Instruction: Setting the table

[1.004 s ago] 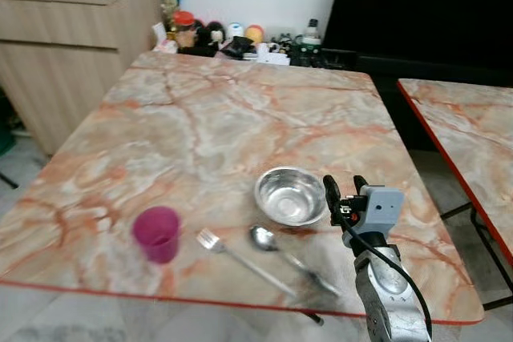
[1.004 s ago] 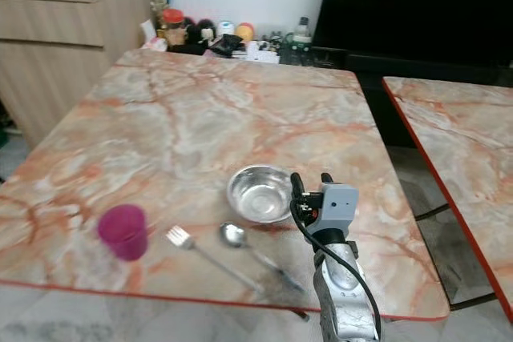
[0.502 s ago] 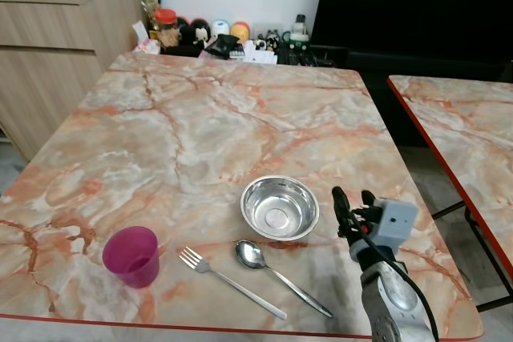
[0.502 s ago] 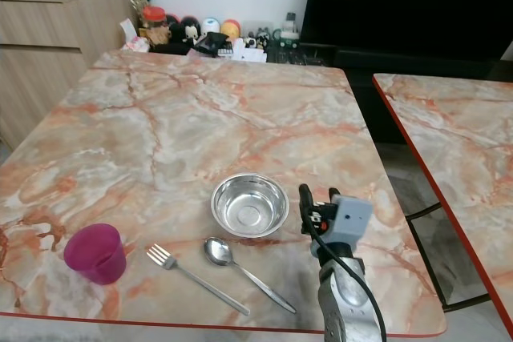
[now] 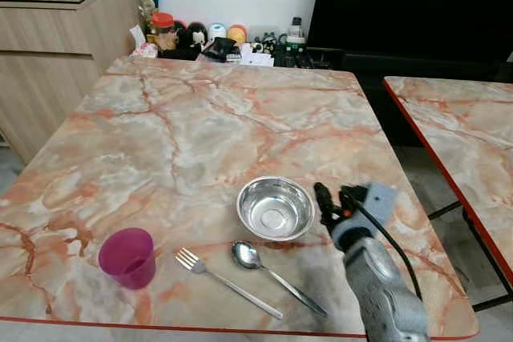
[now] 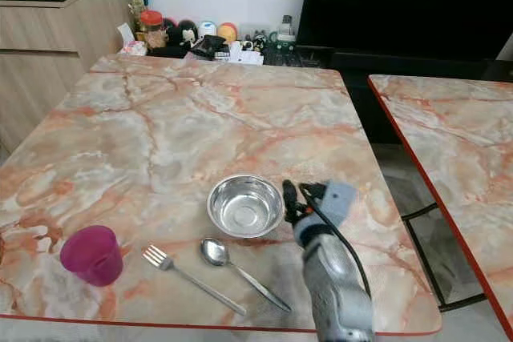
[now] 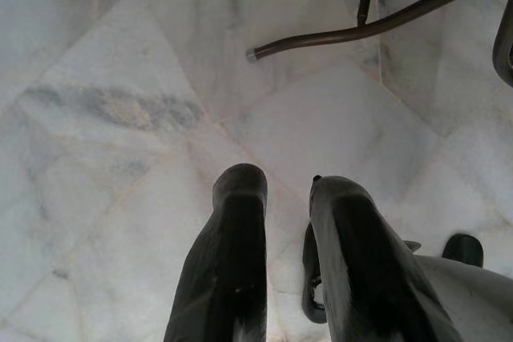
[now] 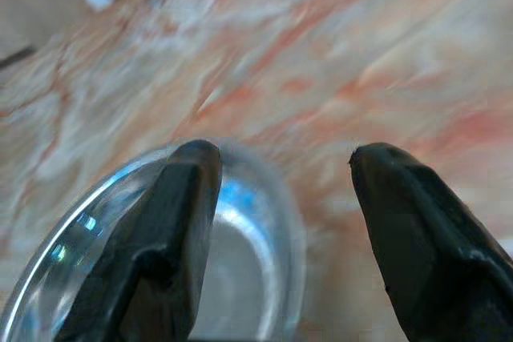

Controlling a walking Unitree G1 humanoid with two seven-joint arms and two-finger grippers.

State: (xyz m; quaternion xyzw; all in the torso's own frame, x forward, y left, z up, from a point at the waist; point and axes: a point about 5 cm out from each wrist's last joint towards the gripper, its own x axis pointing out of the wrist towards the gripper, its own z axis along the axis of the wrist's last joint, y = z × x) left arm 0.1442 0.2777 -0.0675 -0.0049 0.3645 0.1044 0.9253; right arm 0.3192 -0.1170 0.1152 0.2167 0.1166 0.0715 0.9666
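A steel bowl [image 5: 275, 208] stands near the front of the marble table [image 5: 200, 126]. My right gripper [image 5: 335, 196] hovers just right of the bowl's rim, open and holding nothing. In the right wrist view the bowl [image 8: 224, 278] lies under and between the fingers [image 8: 172, 222], blurred. A spoon [image 5: 276, 276] lies in front of the bowl, a fork [image 5: 227, 282] to its left. A pink cup [image 5: 127, 257] stands upright at the front left. My left gripper [image 7: 288, 186] hangs idle over the floor, with a narrow gap between its fingers.
A second marble table [image 5: 465, 142] stands to the right across a gap. Jars and toys [image 5: 224, 42] crowd a raised surface behind the table's far edge. A wooden sideboard [image 5: 56, 38] is at the back left. Thin metal legs [image 7: 377, 26] cross the tiled floor.
The whole view has shifted as the camera moved. My right gripper has swung left, closer to the bowl's right rim. The tableware has stayed put.
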